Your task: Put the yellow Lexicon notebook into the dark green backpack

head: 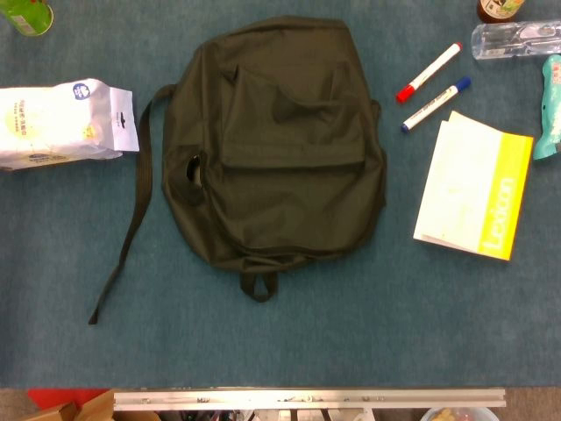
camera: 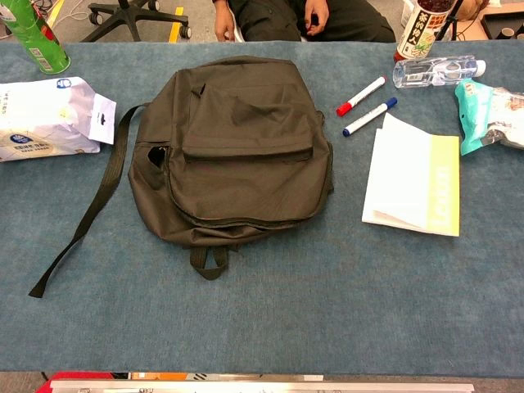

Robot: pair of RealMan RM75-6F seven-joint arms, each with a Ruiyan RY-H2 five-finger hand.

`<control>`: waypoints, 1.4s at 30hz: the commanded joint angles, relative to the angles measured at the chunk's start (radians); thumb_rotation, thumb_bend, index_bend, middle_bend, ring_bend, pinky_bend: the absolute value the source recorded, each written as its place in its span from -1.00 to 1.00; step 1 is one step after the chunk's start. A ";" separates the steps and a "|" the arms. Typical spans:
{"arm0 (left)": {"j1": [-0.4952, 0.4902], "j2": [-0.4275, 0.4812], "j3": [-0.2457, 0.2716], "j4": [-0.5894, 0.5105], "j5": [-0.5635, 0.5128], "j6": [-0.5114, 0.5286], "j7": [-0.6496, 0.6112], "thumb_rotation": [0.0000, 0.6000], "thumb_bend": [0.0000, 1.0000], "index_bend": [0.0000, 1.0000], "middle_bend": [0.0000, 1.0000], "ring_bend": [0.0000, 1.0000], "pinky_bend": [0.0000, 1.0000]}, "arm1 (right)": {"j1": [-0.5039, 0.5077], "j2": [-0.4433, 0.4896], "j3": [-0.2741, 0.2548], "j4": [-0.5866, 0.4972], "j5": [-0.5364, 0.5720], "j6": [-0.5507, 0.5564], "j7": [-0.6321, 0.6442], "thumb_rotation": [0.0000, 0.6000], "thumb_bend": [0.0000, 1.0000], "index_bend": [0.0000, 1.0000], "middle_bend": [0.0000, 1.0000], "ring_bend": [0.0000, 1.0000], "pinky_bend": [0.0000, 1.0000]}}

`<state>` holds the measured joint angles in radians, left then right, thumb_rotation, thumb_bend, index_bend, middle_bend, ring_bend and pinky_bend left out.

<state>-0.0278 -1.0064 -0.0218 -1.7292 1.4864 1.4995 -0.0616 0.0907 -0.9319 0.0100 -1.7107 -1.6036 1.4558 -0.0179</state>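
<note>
So the dark green backpack (head: 280, 145) was lying flat in the middle of the frame on the blue table (head: 289, 342), front pocket facing up, zipped shut as far as I could see. One long strap (head: 131, 219) trailed off toward the lower left, and a short loop (head: 259, 285) stuck out at the bottom edge.

The yellow Lexicon notebook (head: 473, 189) sat off to the right of the backpack, well apart from it, lying flat and a bit tilted. Its pale cover was mostly white-ish with the yellow band and the name along its right side. Not in the bag at all.

Just above the notebook were two markers, a red-capped marker (head: 428, 73) and a blue-capped marker (head: 436, 103), lying roughly parallel on a diagonal. The blue one was just beside the notebook's top corner. A clear water bottle (head: 515, 39) lay on its side at the upper right, with a brown-label bottle (camera: 426, 29) standing next to it, and a teal snack pack (head: 549, 105) at the right edge.

Over at the left edge was a white pouch (head: 61, 123), and a green bottle (camera: 33, 37) in the upper left corner.

Neither robot hand showed up in either view, so I couldn't tell whether they were released, clenched or grasping anything.
</note>
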 commanded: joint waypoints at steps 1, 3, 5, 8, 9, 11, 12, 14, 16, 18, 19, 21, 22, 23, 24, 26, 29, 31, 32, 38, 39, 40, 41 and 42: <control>0.000 0.000 0.001 0.001 -0.001 -0.001 -0.001 1.00 -0.48 -0.92 -0.90 -0.92 -0.89 | 0.001 -0.001 0.000 0.000 -0.004 0.002 0.001 1.00 -0.62 -0.48 -0.32 -0.55 -0.24; 0.001 0.001 0.001 0.001 -0.001 -0.001 -0.002 1.00 -0.49 -0.92 -0.90 -0.92 -0.89 | 0.002 -0.002 0.001 0.001 -0.007 0.003 0.003 1.00 -0.62 -0.47 -0.32 -0.55 -0.24; 0.002 0.001 0.002 0.001 0.000 0.001 -0.004 1.00 -0.48 -0.92 -0.90 -0.92 -0.89 | 0.003 -0.004 0.001 0.004 -0.012 0.006 0.004 1.00 -0.62 -0.47 -0.31 -0.55 -0.24; 0.006 0.002 0.004 0.001 0.003 0.007 -0.010 1.00 -0.48 -0.92 -0.90 -0.92 -0.89 | 0.006 -0.003 0.001 0.006 -0.021 0.006 0.003 1.00 -0.62 -0.47 -0.31 -0.54 -0.23; 0.007 0.003 0.004 0.001 0.004 0.008 -0.011 1.00 -0.49 -0.92 -0.90 -0.92 -0.89 | 0.008 -0.002 0.001 0.007 -0.024 0.004 0.000 1.00 -0.62 -0.47 -0.31 -0.54 -0.22; 0.008 0.004 0.005 0.000 0.006 0.008 -0.013 1.00 -0.49 -0.92 -0.90 -0.92 -0.89 | 0.016 0.002 -0.001 0.008 -0.030 -0.007 -0.007 1.00 -0.62 -0.46 -0.30 -0.53 -0.22; 0.008 0.005 0.006 -0.002 0.008 0.009 -0.013 1.00 -0.49 -0.92 -0.90 -0.92 -0.89 | 0.022 0.004 -0.002 0.009 -0.035 -0.015 -0.014 1.00 -0.62 -0.46 -0.30 -0.53 -0.22; 0.008 0.006 0.006 -0.004 0.011 0.011 -0.013 1.00 -0.49 -0.92 -0.90 -0.92 -0.89 | 0.032 0.005 -0.003 0.011 -0.041 -0.032 -0.025 1.00 -0.62 -0.45 -0.30 -0.53 -0.22; 0.009 0.006 0.009 -0.005 0.015 0.012 -0.012 1.00 -0.49 -0.92 -0.90 -0.92 -0.89 | 0.047 0.002 -0.004 0.020 -0.046 -0.055 -0.048 1.00 -0.61 -0.45 -0.29 -0.53 -0.22; 0.010 0.007 0.011 -0.006 0.017 0.012 -0.013 1.00 -0.49 -0.92 -0.90 -0.92 -0.89 | 0.061 -0.008 -0.002 0.034 -0.047 -0.077 -0.084 1.00 -0.61 -0.44 -0.29 -0.53 -0.22; 0.011 0.008 0.012 -0.007 0.018 0.012 -0.014 1.00 -0.49 -0.92 -0.90 -0.92 -0.89 | 0.072 -0.016 0.000 0.045 -0.049 -0.092 -0.108 1.00 -0.60 -0.43 -0.29 -0.53 -0.21; 0.012 0.009 0.013 -0.009 0.019 0.014 -0.016 1.00 -0.49 -0.92 -0.90 -0.92 -0.89 | 0.093 -0.034 0.003 0.067 -0.051 -0.123 -0.148 1.00 -0.60 -0.43 -0.29 -0.53 -0.20; 0.013 0.010 0.013 -0.009 0.020 0.014 -0.016 1.00 -0.48 -0.92 -0.90 -0.92 -0.89 | 0.104 -0.042 0.004 0.078 -0.053 -0.138 -0.164 1.00 -0.60 -0.43 -0.29 -0.53 -0.18; 0.014 0.010 0.014 -0.010 0.021 0.015 -0.017 1.00 -0.49 -0.92 -0.90 -0.92 -0.89 | 0.115 -0.051 0.005 0.089 -0.054 -0.154 -0.178 1.00 -0.60 -0.43 -0.29 -0.53 -0.18; 0.015 0.011 0.015 -0.010 0.021 0.016 -0.018 1.00 -0.49 -0.92 -0.90 -0.92 -0.89 | 0.126 -0.061 0.007 0.100 -0.054 -0.171 -0.191 1.00 -0.59 -0.43 -0.29 -0.53 -0.18; 0.018 0.012 0.018 -0.010 0.022 0.017 -0.021 1.00 -0.48 -0.92 -0.90 -0.92 -0.89 | 0.153 -0.086 0.009 0.131 -0.053 -0.209 -0.215 1.00 -0.59 -0.43 -0.29 -0.53 -0.18; 0.022 0.013 0.021 -0.009 0.017 0.018 -0.026 1.00 -0.49 -0.92 -0.90 -0.92 -0.89 | 0.186 -0.126 0.012 0.177 -0.051 -0.253 -0.236 1.00 -0.59 -0.43 -0.29 -0.53 -0.18; 0.026 0.015 0.022 -0.010 0.014 0.018 -0.031 1.00 -0.48 -0.92 -0.90 -0.92 -0.89 | 0.205 -0.157 0.014 0.212 -0.051 -0.273 -0.249 1.00 -0.59 -0.43 -0.29 -0.53 -0.18; 0.027 0.016 0.023 -0.009 0.012 0.018 -0.034 1.00 -0.48 -0.92 -0.90 -0.92 -0.89 | 0.212 -0.170 0.014 0.227 -0.051 -0.281 -0.254 1.00 -0.60 -0.43 -0.29 -0.53 -0.18; 0.034 0.018 0.025 -0.003 0.003 0.016 -0.049 1.00 -0.49 -0.92 -0.90 -0.92 -0.89 | 0.243 -0.242 0.005 0.322 -0.053 -0.314 -0.268 1.00 -0.84 -0.43 -0.29 -0.53 -0.18; 0.035 0.018 0.026 -0.002 0.003 0.016 -0.050 1.00 -0.48 -0.92 -0.90 -0.92 -0.89 | 0.246 -0.252 0.005 0.340 -0.053 -0.316 -0.271 1.00 -0.88 -0.43 -0.29 -0.53 -0.18; 0.035 0.018 0.026 -0.001 0.002 0.015 -0.051 1.00 -0.49 -0.92 -0.90 -0.92 -0.89 | 0.250 -0.267 0.005 0.364 -0.050 -0.319 -0.275 1.00 -0.93 -0.43 -0.29 -0.53 -0.17; 0.035 0.017 0.027 0.000 0.002 0.014 -0.050 1.00 -0.49 -0.92 -0.90 -0.92 -0.89 | 0.254 -0.278 0.004 0.380 -0.047 -0.323 -0.274 1.00 -0.95 -0.43 -0.29 -0.53 -0.17; 0.034 0.016 0.028 0.001 0.002 0.012 -0.048 1.00 -0.49 -0.92 -0.90 -0.92 -0.89 | 0.259 -0.294 0.005 0.400 -0.046 -0.327 -0.271 1.00 -0.97 -0.43 -0.29 -0.53 -0.17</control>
<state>0.0068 -0.9903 0.0054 -1.7286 1.4885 1.5115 -0.1098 0.3381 -1.1988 0.0161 -1.3421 -1.6535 1.1393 -0.2872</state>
